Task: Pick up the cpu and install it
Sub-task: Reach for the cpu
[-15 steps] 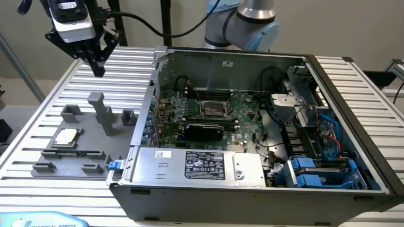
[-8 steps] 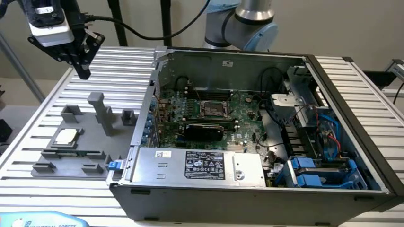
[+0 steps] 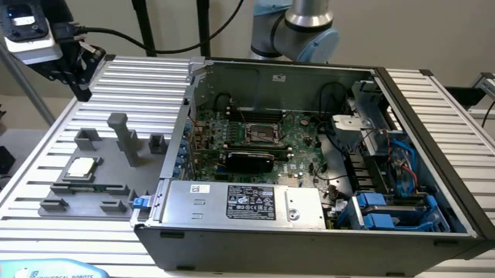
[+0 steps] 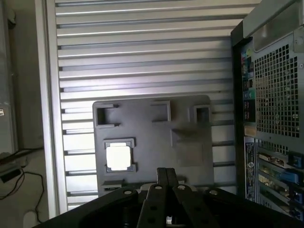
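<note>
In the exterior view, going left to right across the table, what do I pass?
cpu → tall grey post → power supply → blue drive caddies

The hand [image 4: 165,173] sits dark and close to the lens, looking straight down on a grey tray [image 4: 142,128] that lies flat on the ribbed metal bench [image 4: 142,57]. The chip [image 4: 118,157] gleams bright white in its square frame on that tray, near the hand but apart from it. Along the tray's edge farthest from the hand runs a row of open pockets [image 4: 160,110], and a raised block [image 4: 190,142] stands beside the chip's frame. A computer case [image 4: 275,95] stands alongside the tray, showing a perforated grille and a column of ports. Off the bench's opposite edge, thin cables [image 4: 19,175] trail.
</note>
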You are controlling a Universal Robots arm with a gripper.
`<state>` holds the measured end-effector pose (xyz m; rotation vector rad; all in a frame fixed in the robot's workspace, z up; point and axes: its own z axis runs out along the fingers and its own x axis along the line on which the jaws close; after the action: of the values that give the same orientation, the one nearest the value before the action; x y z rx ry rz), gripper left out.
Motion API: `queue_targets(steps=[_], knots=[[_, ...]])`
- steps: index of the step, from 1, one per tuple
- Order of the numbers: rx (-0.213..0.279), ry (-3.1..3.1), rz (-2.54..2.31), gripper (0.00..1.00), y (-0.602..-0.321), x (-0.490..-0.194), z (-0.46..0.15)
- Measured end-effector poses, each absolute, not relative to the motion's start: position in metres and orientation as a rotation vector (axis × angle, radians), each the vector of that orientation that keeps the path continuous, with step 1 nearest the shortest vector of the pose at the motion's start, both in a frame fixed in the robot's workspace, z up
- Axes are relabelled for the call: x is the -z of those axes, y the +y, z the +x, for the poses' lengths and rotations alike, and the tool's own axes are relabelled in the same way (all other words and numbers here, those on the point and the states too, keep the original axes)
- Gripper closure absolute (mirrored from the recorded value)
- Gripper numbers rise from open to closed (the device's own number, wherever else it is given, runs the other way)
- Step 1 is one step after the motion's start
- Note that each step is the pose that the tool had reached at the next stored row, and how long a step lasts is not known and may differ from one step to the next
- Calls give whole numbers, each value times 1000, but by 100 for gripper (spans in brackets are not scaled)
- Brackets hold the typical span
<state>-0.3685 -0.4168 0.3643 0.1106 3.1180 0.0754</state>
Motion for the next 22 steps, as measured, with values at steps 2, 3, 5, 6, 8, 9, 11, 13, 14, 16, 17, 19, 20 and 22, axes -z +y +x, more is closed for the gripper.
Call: queue_targets(steps=[2, 3, 5, 6, 8, 9, 11, 13, 14, 16, 17, 19, 20, 22], knots=[[-75, 3118, 110, 89, -417, -361, -378], [-75, 3118, 110, 89, -417, -360, -382], [-75, 3118, 110, 89, -417, -357, -391], [-75, 3118, 110, 89, -417, -355, -396], [-74, 3118, 110, 89, -417, -352, -405], [-74, 3118, 110, 89, -417, -351, -409], [-74, 3118, 110, 89, -418, -348, -419], [-74, 3118, 110, 89, -418, -345, -427], [-74, 3119, 110, 89, -418, -343, -430], [-74, 3121, 109, 89, -418, -341, -435], [-74, 3121, 108, 89, -418, -340, -438], [-75, 3121, 108, 89, -418, -340, -439], [-75, 3121, 108, 89, -418, -340, -439], [-74, 3121, 108, 89, -418, -340, -439]])
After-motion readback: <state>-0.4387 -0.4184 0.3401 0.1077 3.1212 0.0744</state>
